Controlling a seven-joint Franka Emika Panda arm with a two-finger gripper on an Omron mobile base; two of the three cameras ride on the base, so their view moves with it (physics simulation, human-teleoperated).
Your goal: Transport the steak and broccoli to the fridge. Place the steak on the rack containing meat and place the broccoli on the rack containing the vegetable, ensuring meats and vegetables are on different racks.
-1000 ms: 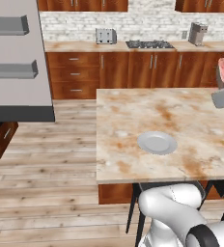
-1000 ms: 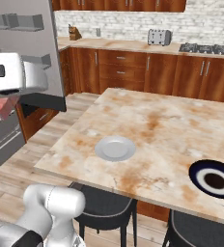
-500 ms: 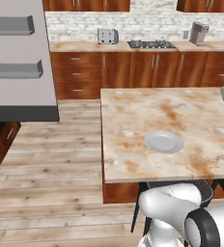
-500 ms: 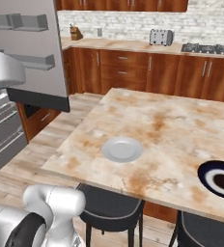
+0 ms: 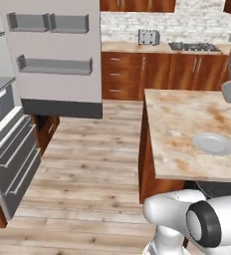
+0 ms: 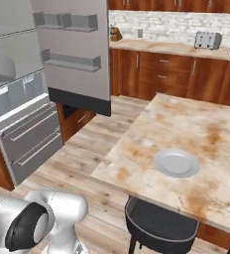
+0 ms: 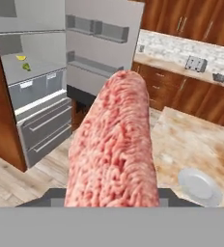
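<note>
Up close in the hand view, the steak stands lengthwise from bottom centre toward the upper middle, its rounded end aimed at the fridge. The gripper is clamped on its lower end. At upper left, broccoli lies on a grey shelf. At lower right, a plate rests on the marbled island, above wood flooring.

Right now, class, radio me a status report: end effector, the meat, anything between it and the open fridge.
End effector shut on pinkish-red raw steak slab. Tall grey fridge ahead, door open. Yellow vegetable and green broccoli on lower shelf. Bare wood floor between; nothing blocking.
</note>
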